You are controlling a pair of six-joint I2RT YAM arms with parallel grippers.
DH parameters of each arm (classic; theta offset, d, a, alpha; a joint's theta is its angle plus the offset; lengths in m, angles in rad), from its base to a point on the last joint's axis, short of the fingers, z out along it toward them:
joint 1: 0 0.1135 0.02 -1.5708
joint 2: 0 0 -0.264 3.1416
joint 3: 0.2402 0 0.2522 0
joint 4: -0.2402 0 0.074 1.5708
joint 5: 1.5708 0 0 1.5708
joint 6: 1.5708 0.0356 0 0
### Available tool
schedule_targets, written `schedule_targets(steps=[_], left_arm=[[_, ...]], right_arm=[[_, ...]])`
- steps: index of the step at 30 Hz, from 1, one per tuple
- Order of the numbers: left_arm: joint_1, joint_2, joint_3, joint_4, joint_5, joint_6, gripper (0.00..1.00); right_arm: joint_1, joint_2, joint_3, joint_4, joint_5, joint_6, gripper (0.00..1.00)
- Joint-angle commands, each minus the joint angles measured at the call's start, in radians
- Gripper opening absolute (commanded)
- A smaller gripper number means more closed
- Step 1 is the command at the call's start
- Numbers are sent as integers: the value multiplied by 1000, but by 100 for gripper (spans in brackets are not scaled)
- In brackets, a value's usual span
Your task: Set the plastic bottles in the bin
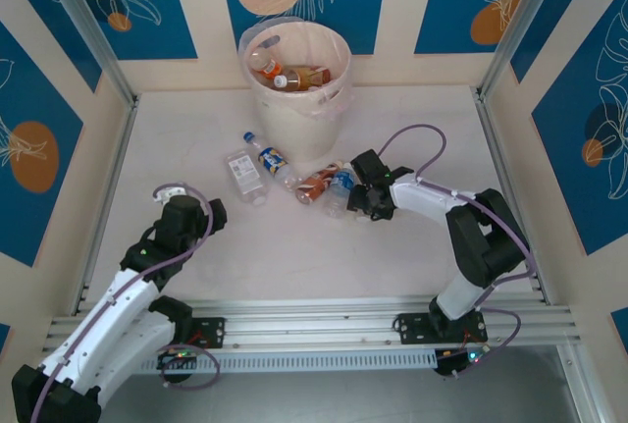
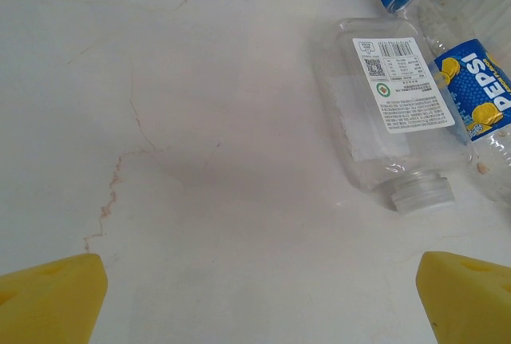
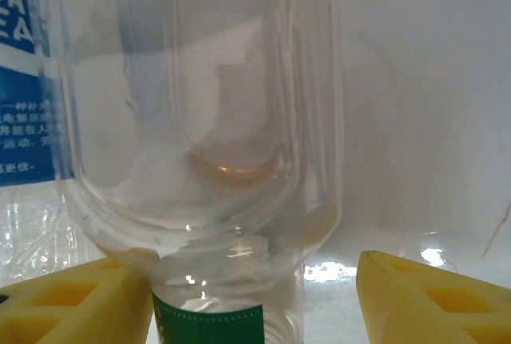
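- Presently the right claw [image 3: 247, 284] stands open astride a clear bottle [image 3: 200, 120]; centre it first, since the bottle hugs the finger at lower left, then close gently.
- Left claw [image 2: 259, 300] gapes over bare tabletop [image 2: 200, 160], a Pepsi bottle [image 2: 471, 88] at upper right.
- Bin [image 1: 294, 121], upper centre of the top view, holds several bottles [image 1: 299, 78].

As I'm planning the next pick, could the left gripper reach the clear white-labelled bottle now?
Probably yes: the left gripper is open, facing the clear bottle, with only bare table between them.
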Motion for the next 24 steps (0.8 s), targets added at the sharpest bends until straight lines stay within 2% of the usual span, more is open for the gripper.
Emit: schedule_targets(steps=[1,6,13,17,24], left_arm=[[-6,3,7,15,-10,-12,100],[-7,6,7,12,-13,-13,100],[-7,6,5,1,-25,-16,99],[-6,9,5,-3,-28,-16,100],[-7,8,4,0,-26,-26,100]], right_arm=[[-5,22,-10,27,-38,-22,66],[-6,69,3,49,-50,-38,64],[-3,87,13,44,-44,-35,49],[-3,43,20,-3,4,-44,37],[-4,-95,103,-132,84,-102,28]])
